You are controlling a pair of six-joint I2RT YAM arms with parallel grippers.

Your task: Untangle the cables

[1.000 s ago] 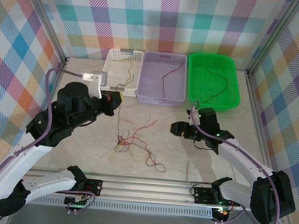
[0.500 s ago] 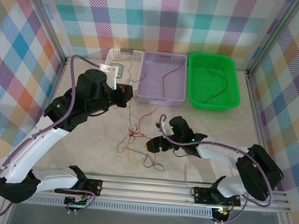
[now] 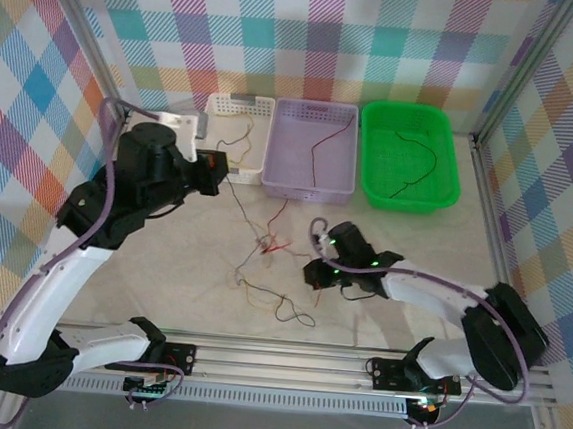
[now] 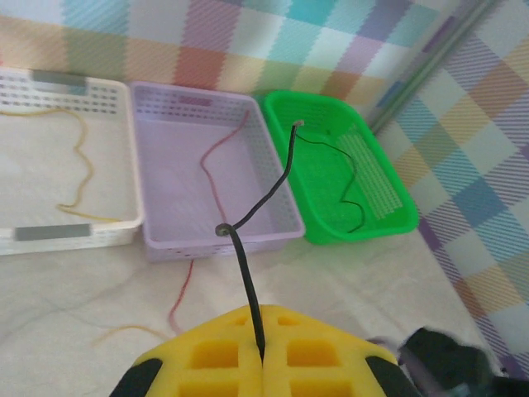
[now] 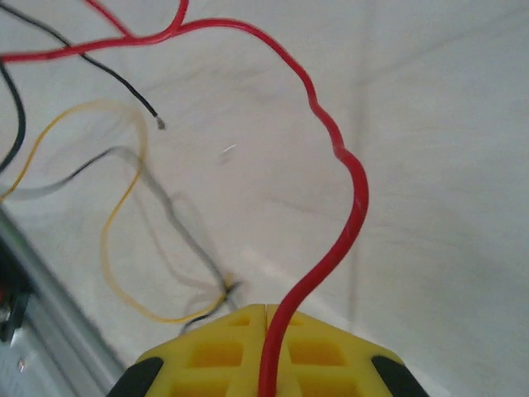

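A pale, marbled tabletop sits under even, bright light. Pastel plaid walls enclose the tabletop behind and on both sides, joined by aluminium posts. An aluminium rail runs along the tabletop's near edge.

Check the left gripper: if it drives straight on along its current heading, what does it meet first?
Most likely the near wall of the lilac basket, centred ahead of the left gripper in its wrist view. Bare table lies between; depth is hard to judge. It holds a black cable.

Left basket, middle basket, right basket in a row at the back — cables tangled before them.
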